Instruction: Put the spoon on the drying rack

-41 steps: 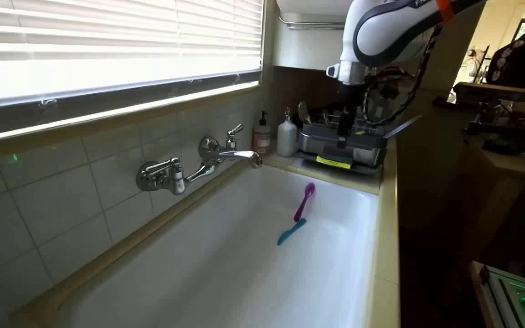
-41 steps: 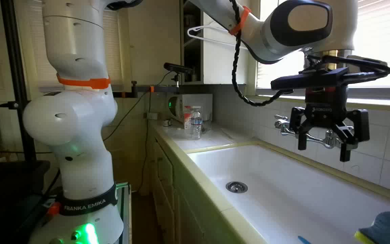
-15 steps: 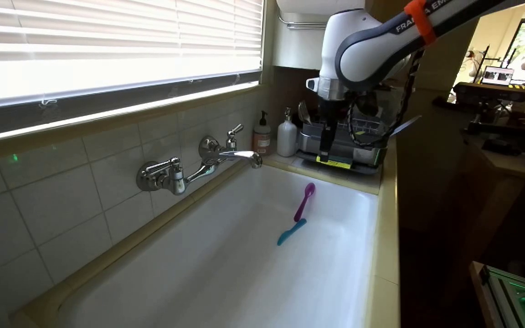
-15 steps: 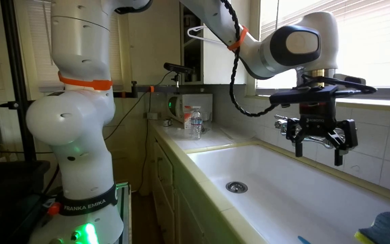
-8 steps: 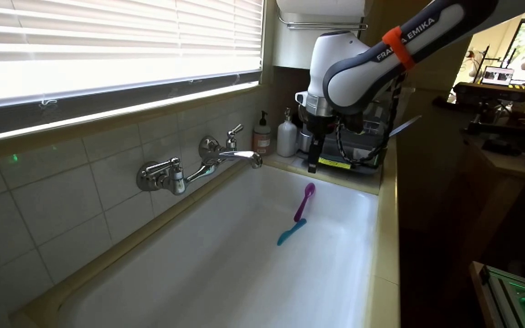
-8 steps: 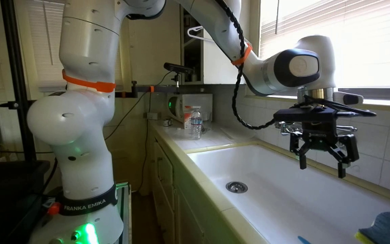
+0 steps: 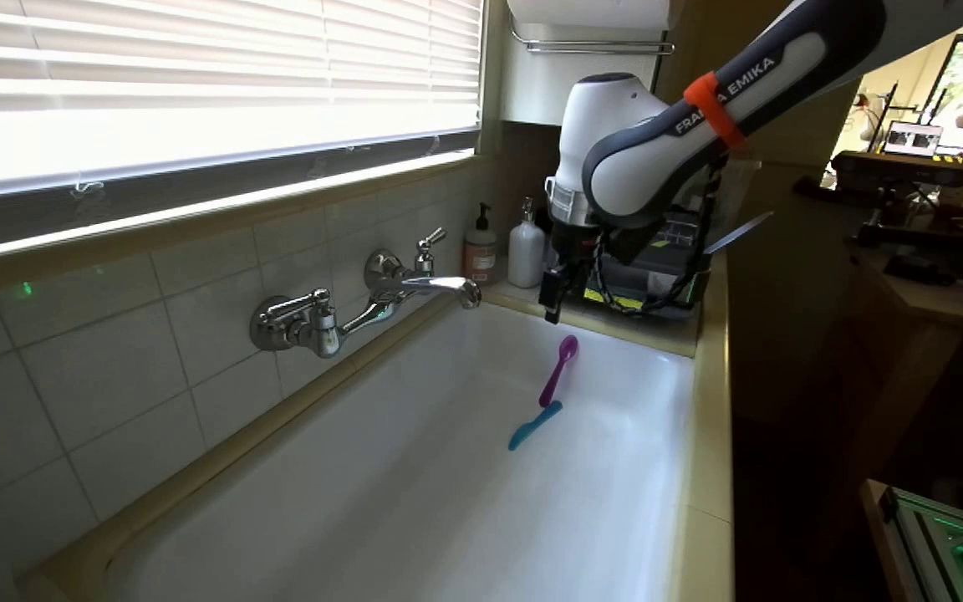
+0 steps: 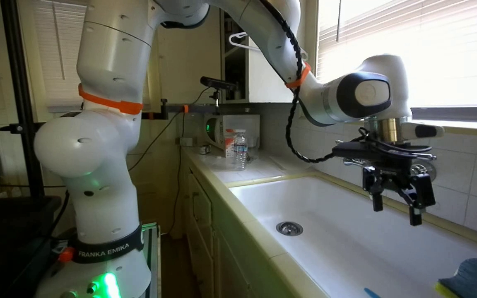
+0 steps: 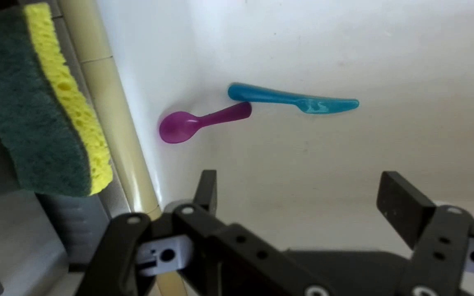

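Note:
The purple spoon (image 7: 559, 369) lies in the white sink near its end wall, bowl toward the drying rack. It shows in the wrist view (image 9: 204, 120), handle tip beside a blue knife; it is out of view in the remaining exterior view. The dark grey drying rack (image 7: 657, 257) stands on the ledge behind that end, partly hidden by the arm; part shows at lower left in the wrist view (image 9: 15, 222). My gripper (image 9: 298, 183) is open and empty, above the sink and to the side of the spoon. It hangs pointing down in both exterior views (image 7: 552, 316) (image 8: 396, 212).
The blue knife (image 9: 294, 98) lies on the sink floor. A green-and-yellow sponge (image 9: 43, 107) sits at the rack's front. The faucet (image 7: 440, 285) juts from the tiled wall. Two soap bottles (image 7: 526, 251) stand beside the rack. The sink has a yellow rim (image 7: 703, 451).
My gripper has come down and away from the rack, from in front of it to above the end of the sink, turning slightly. It has stayed open. Spoon and knife have not moved.

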Tool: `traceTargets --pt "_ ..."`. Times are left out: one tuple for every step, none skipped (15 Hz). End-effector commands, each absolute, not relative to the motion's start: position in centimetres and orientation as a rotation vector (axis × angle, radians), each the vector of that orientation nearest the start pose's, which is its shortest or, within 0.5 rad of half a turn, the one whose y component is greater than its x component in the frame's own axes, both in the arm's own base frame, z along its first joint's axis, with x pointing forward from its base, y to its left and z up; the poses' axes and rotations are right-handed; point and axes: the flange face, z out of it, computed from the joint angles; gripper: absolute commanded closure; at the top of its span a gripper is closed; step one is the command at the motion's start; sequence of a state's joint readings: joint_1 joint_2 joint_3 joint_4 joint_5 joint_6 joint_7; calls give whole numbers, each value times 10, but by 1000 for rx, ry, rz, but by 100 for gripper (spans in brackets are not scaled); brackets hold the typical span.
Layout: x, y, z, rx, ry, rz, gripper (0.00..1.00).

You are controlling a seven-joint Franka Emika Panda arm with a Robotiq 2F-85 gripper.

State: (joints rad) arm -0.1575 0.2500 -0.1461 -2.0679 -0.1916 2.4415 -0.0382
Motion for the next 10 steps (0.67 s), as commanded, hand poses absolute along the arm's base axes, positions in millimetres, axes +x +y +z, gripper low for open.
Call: traceTargets --pt "586 -168 286 -3304 512 -231 0" --pt "589 -168 275 -3294 598 -259 0" --pt "591 -168 265 -3276 685 -270 0" --pt "594 -171 256 -3265 761 -316 0" --pt "595 -174 248 -3250 834 -359 0" --pt "597 -178 243 -3240 910 -395 0" --pt "598 -182 237 -3239 984 -424 0" --pt "598 -186 231 -3238 1040 -430 0" --pt "597 -190 225 -3237 1101 -439 0" --pt "596 -194 218 -3232 1161 -431 0"
